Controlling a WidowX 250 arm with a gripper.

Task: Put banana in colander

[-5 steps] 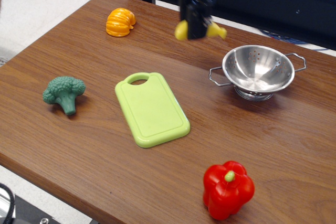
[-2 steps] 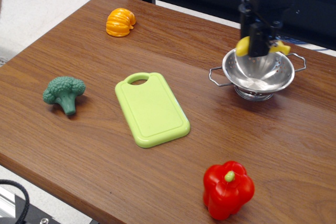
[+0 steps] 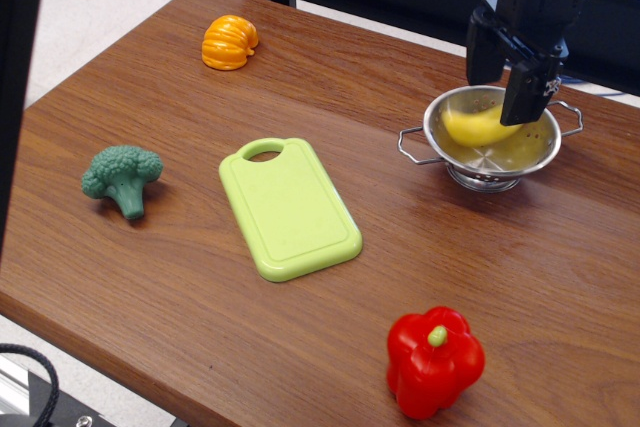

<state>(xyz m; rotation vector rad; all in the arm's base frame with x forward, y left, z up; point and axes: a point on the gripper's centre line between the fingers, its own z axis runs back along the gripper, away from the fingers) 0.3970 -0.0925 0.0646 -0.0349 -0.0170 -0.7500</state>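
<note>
The yellow banana (image 3: 477,127) lies inside the shiny steel colander (image 3: 540,152) at the table's back right, resting against its left inner wall. My black gripper (image 3: 503,82) hangs just above the colander's far rim. Its two fingers stand apart and hold nothing. The right finger (image 3: 525,97) covers the banana's right end and part of the colander's rim.
A light green cutting board (image 3: 289,208) lies mid-table. A green broccoli (image 3: 121,178) sits at the left, an orange pumpkin toy (image 3: 229,42) at the back left, a red pepper (image 3: 434,360) at the front right. A dark vertical band (image 3: 20,67) covers the left edge of the view.
The gripper carried the banana from mid-back of the table rightward to the colander, then let it go; the banana now lies in the bowl. A dark band has appeared at the left edge.
</note>
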